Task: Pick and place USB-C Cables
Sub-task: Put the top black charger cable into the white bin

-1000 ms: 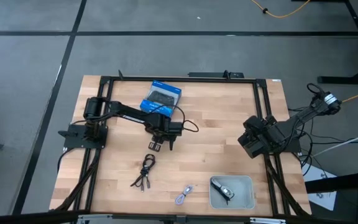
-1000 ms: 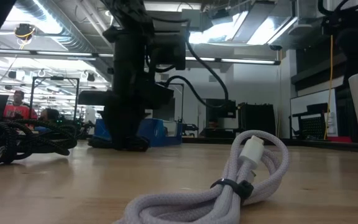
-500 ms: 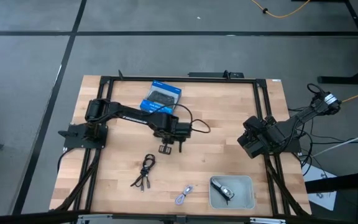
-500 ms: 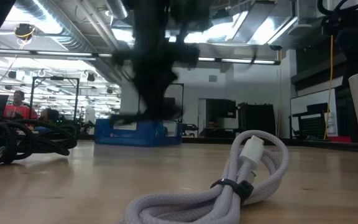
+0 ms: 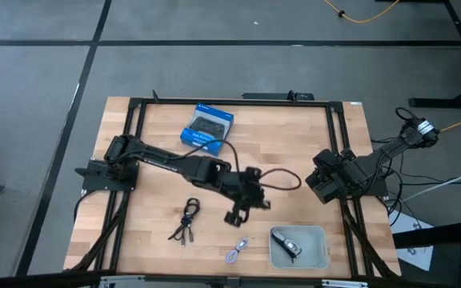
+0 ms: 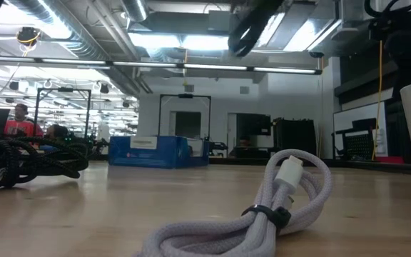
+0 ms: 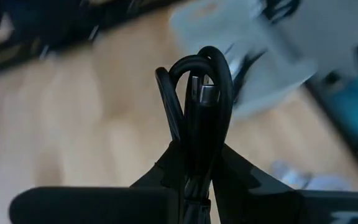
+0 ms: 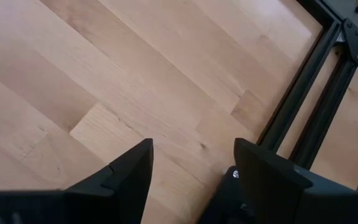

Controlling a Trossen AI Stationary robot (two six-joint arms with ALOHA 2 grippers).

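The left gripper hangs over the middle of the light wooden desk, reached out toward the shallow grey plastic tray at the near right corner. Its fingers are clamped on a short black bundled USB-C cable. The wrist view shows the coil pinched low at its gathered end, the loop and a plug standing up clear of the fingers.

Three more lie loose:
- a black bundled cable on the near left part of the desk;
- a lavender-grey braided cable, tied at its waist with a small dark band, just left of the tray;
- a dark cable with a pale plug already inside the tray.

These bundles look very light and soft — braided jackets over a limp core, with some spring in the coils. I judge they would sag or swing rather than hold shape, so a pinch across the tied middle should carry best; a single strand or a plug end would likely let the coil unravel or slip. The braid offers fair friction and nothing here seems fragile, though the plugs are the hard parts and a squeeze there would sit poorly. The held cable being gripped near one end, it may flop on release.

The right gripper waits at the right edge of the desk, its fingers spread apart over bare wood. A blue cardboard box sits at the far side.
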